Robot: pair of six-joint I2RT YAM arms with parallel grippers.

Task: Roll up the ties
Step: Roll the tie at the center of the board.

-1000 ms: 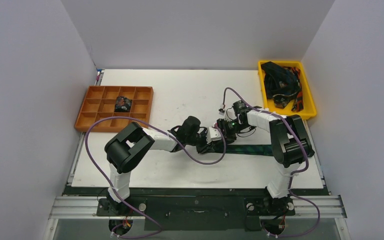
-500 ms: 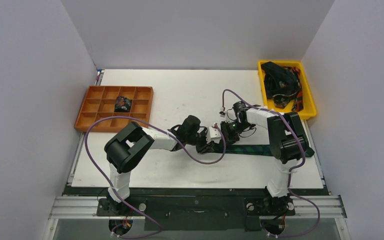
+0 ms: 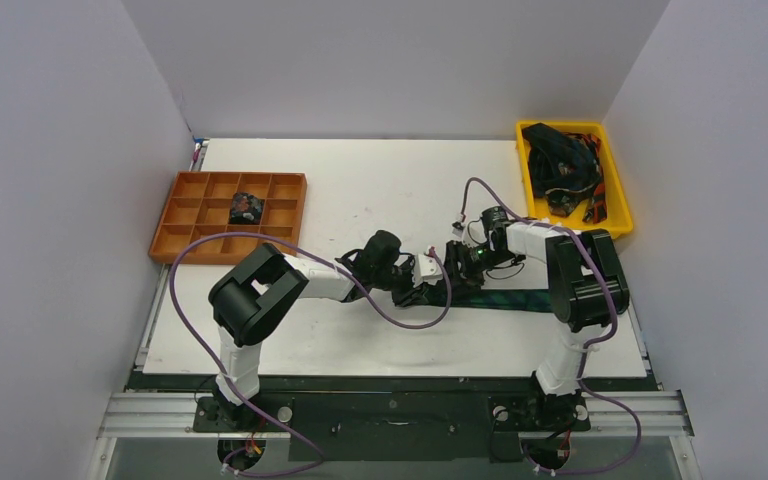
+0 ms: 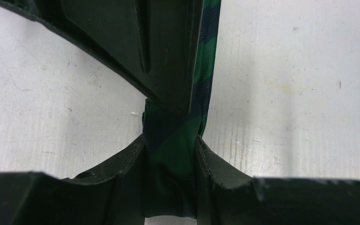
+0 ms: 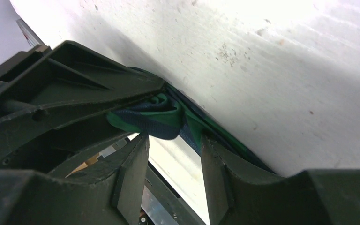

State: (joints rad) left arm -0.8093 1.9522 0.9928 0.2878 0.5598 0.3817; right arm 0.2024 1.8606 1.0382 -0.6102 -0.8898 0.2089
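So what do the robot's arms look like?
Both the left arm and right arm are white tubes joined by chunky black boxy joints. A thin purple cable loops along each. Each ends in a black plastic pincer, the left pincer and right pincer alike, with two flat wedge-shaped fingers. A small green light glows near the right wrist.

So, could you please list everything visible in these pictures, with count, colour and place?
plaid tie: one, navy-green, flat on table, one end partly rolled
rolled tie: one, dark, in a tray compartment
tray: one, orange, table's far left
bin: one, yellow, far right corner
loose ties: pile, dark, in bin
table: one, white
cables: purple, along both arms
left claw: black, shut on plaid tie
right claw: black, at the rolled end
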